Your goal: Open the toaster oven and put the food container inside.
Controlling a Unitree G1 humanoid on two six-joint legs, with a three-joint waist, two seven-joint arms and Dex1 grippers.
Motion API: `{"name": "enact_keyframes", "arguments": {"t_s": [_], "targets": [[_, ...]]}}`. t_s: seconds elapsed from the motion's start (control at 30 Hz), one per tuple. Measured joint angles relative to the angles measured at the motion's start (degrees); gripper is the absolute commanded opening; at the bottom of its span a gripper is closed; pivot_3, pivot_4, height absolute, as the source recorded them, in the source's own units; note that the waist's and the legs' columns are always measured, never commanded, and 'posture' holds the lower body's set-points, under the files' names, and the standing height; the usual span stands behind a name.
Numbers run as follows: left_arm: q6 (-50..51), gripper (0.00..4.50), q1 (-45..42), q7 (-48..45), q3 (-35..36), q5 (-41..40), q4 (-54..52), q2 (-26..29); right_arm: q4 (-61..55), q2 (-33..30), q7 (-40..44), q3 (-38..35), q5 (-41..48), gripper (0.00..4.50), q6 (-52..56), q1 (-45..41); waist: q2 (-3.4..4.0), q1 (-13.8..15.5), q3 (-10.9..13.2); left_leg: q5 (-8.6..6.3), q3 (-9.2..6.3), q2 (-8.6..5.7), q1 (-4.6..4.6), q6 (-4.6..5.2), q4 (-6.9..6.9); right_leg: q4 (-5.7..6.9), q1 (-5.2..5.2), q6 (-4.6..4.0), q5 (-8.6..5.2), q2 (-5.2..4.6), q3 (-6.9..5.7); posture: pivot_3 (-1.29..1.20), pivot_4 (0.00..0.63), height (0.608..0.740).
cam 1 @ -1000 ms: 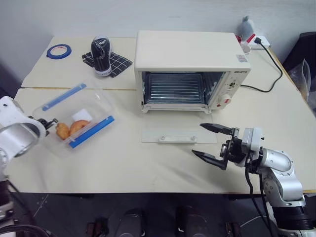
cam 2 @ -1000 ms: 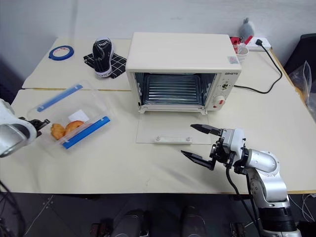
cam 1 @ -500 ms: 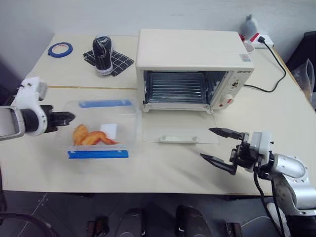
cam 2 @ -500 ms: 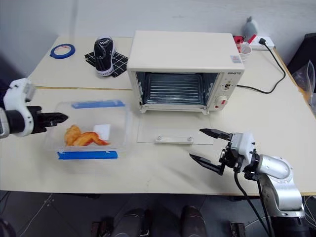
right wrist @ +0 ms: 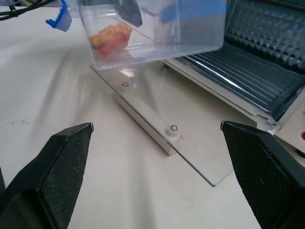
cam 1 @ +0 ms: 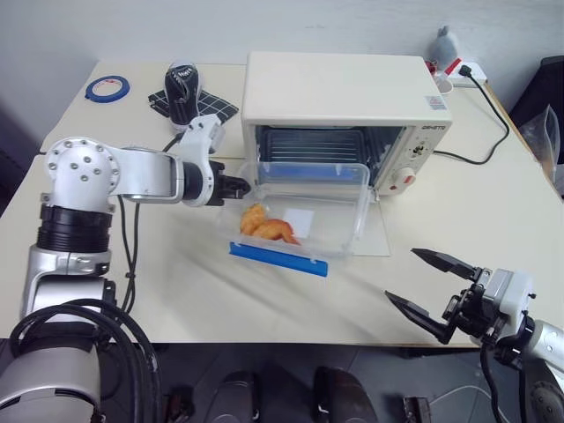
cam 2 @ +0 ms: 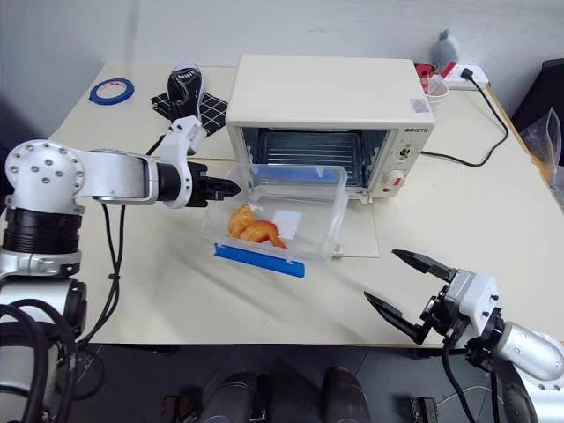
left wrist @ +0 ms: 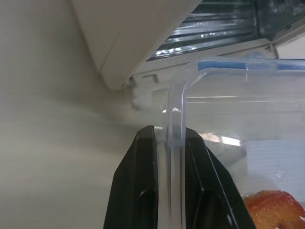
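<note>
Cream toaster oven (cam 1: 344,88), label unreadable; left gripper (left wrist: 167,143) pinches food container (cam 1: 304,220) wall; right gripper (cam 1: 434,286) wide, empty.

You have the oven (cam 1: 345,97) at the back of the table (cam 1: 176,291), its door (cam 1: 374,236) lying flat in front. The container (cam 1: 298,222) sits over that door, before the oven's mouth. Left of the oven stand a shoe (cam 1: 181,95) and a tape roll (cam 1: 107,88).
</note>
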Motion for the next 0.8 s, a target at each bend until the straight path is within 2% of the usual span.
{"name": "enact_keyframes", "arguments": {"t_s": [0.13,0.2,0.33,0.6,0.63,0.8], "targets": [[1.2,0.25,-1.3,-3.5,-1.0,8.4,1.7,-3.3,-3.1,1.1,-2.6,0.0,-0.1,4.5,-0.1,2.5,0.0,-0.2,0.0,0.01,0.02,0.03,0.03,-0.02,0.02,0.08,-0.02,0.0,0.0,0.04,0.04,0.0,0.15,0.74],[1.1,0.96,-1.9,-5.4,-0.9,11.7,2.4,-4.4,-4.4,1.4,-3.8,0.0,-0.2,4.5,-0.1,3.3,0.0,-0.1,0.0,0.02,0.01,0.03,0.03,-0.03,0.03,0.09,-0.01,0.0,0.0,0.04,0.03,0.0,0.15,0.74],[0.7,1.98,-2.1,-8.6,-0.2,18.1,2.5,-7.5,-5.9,1.8,-5.5,0.0,-0.8,4.5,-0.1,4.0,-0.01,0.0,0.0,0.02,-0.01,0.02,0.02,-0.02,0.06,0.08,0.01,0.0,0.0,0.02,0.03,0.0,0.15,0.74],[1.2,4.34,-2.1,-11.3,7.1,24.7,1.7,-12.7,-6.2,2.1,-7.2,0.1,-1.2,4.5,-0.2,4.2,-0.02,0.0,0.0,0.02,-0.02,0.04,0.02,-0.02,0.08,0.13,0.0,0.0,0.0,0.02,0.02,0.0,0.15,0.74],[1.0,4.47,-2.0,-12.3,8.2,25.1,0.9,-12.7,-6.2,2.1,-7.5,0.1,-1.2,4.5,-0.2,4.1,-0.02,0.0,0.0,0.02,-0.02,0.04,0.02,-0.02,0.1,0.15,0.0,0.0,0.0,0.02,0.02,0.0,0.15,0.74],[-0.3,4.47,-1.1,-20.4,10.6,26.1,-1.3,-10.5,-7.0,2.0,-10.3,-0.8,3.2,4.5,2.9,2.1,-0.02,-0.1,0.0,0.03,-0.02,0.05,0.03,-0.02,0.13,0.22,-0.01,0.0,0.0,0.01,0.02,0.0,0.15,0.74]]}}
